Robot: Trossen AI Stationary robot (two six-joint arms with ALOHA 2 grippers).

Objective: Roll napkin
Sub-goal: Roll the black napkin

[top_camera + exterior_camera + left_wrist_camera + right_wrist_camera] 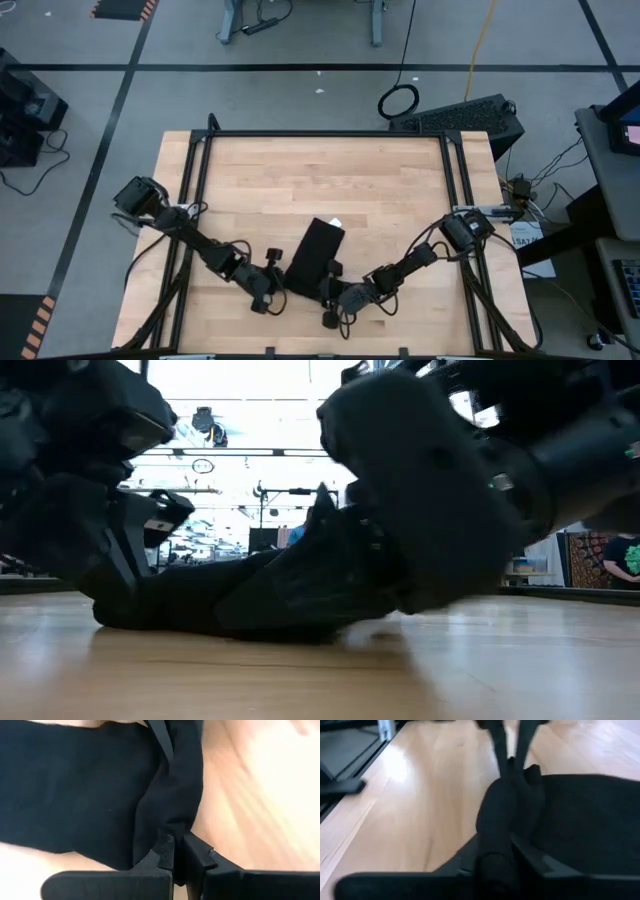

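Black cloth, the napkin (318, 253), lay slanted on the near middle of the wooden table (300, 170), its white tag (336, 222) at the far end, away from the arms. I had both grippers at its near end, one on each side, which I judged was the start of the roll: that edge has to be lifted and turned over from both corners at once.

My left gripper (175, 855) was pinched closed on a raised fold of the napkin; the left wrist view showed the fingers pressed together with cloth bunched between them. My right gripper (500, 857) sat astride the same rolled edge, cloth between its fingers, though whether it was clamping or letting go I could not tell.

From above I saw only the layout (the fingers were lost against the dark cloth). The low view added that the near edge (250, 595) stood humped off the table. Only the wrist views showed the grips themselves.
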